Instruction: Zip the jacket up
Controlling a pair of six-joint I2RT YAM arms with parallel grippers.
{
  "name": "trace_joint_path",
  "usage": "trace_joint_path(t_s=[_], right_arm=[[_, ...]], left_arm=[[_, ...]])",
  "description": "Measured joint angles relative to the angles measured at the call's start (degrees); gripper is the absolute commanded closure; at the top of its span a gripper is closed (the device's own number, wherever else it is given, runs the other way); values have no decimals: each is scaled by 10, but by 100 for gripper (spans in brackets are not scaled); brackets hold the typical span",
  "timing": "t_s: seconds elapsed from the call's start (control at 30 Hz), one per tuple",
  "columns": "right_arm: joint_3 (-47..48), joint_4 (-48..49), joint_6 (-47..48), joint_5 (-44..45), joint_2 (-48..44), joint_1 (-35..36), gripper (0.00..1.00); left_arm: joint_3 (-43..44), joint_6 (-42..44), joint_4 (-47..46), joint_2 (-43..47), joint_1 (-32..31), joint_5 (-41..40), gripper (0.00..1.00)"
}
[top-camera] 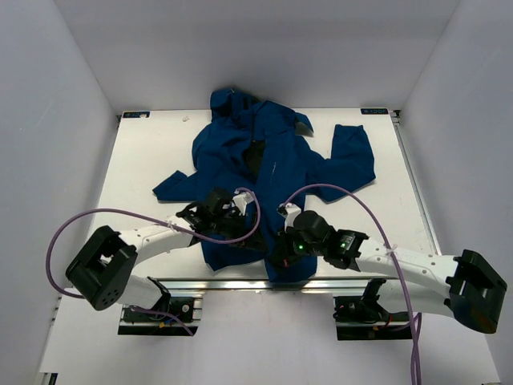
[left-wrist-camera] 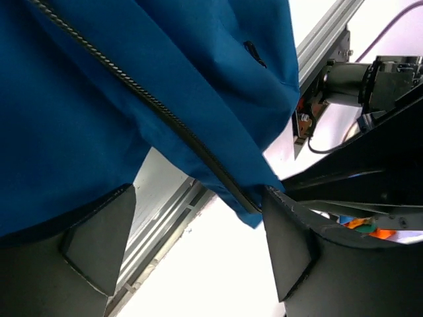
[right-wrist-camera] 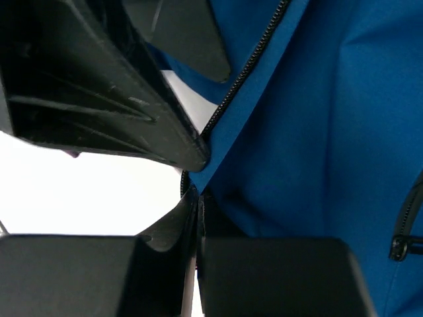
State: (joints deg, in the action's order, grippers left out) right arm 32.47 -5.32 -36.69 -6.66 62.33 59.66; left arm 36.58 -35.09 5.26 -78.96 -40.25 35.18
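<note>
The dark blue jacket (top-camera: pixel 264 160) lies spread on the white table (top-camera: pixel 144 160), hood at the far side, hem at the near edge. My left gripper (top-camera: pixel 237 215) hovers over the lower front. In the left wrist view its jaws (left-wrist-camera: pixel 198 244) stand wide open, and the zipper edge (left-wrist-camera: pixel 165 119) runs diagonally down to a hem corner touching the right finger (left-wrist-camera: pixel 291 244). My right gripper (top-camera: pixel 276 250) is at the hem. In the right wrist view it (right-wrist-camera: pixel 198 198) is shut on the jacket's bottom corner (right-wrist-camera: pixel 317 132), just below the zipper teeth (right-wrist-camera: pixel 248 66).
An aluminium rail (top-camera: pixel 240 282) runs along the table's near edge, right under the hem, and shows in the left wrist view (left-wrist-camera: pixel 165 218). Purple cables (top-camera: pixel 353 196) loop over both arms. A pocket zip (right-wrist-camera: pixel 406 224) lies to the right. White walls enclose the table.
</note>
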Motion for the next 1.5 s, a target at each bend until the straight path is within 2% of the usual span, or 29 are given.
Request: trace_joint_path(t_s=[0.17,0.2,0.23,0.27,0.4,0.5,0.57,0.6,0.7,0.8,0.9,0.93,1.0,1.03,1.13,1.3,1.5], right_arm=[[1,11,10,-15,38,-3,100],[3,10,12,-18,48,-3,100],[5,10,14,-21,56,-3,100],[8,9,16,-23,65,-3,100],[15,8,20,-24,80,-3,100],[15,7,20,-18,77,-3,100],[15,5,20,-14,76,-3,100],[15,4,19,-12,76,-3,100],[15,3,19,-10,77,-3,100],[19,-2,19,-12,84,-3,100],[26,-4,20,-20,95,-3,78],[26,-3,22,-25,97,-4,66],[26,-5,24,-30,99,-4,59],[26,-5,25,-33,102,-4,53],[31,-7,28,-42,120,-4,48],[72,-30,26,-39,186,5,45],[147,-99,12,33,273,40,42]], left_arm=[[-6,-21,-14,-8,-1,2,21],[-6,-27,-26,-14,-1,4,27],[-6,-30,-30,-17,-1,4,28],[-6,-33,-39,-24,-1,6,35],[-6,-45,-47,-52,-2,9,54],[-6,-49,-46,-63,-4,8,59],[-6,-52,-44,-62,-4,8,72],[-6,-54,-44,-62,-4,7,85],[-6,-57,-45,-60,-4,7,100],[-6,-57,-54,-58,-5,6,100],[-6,-57,-71,-58,-5,7,100],[-6,-57,-76,-57,-5,8,100],[-6,-55,-83,-56,-5,9,100],[-6,-53,-84,-54,-5,9,100],[-9,-43,-81,-44,-5,6,100],[-43,-33,-68,-13,-5,-20,100],[-73,-33,-66,3,-5,-42,100]])
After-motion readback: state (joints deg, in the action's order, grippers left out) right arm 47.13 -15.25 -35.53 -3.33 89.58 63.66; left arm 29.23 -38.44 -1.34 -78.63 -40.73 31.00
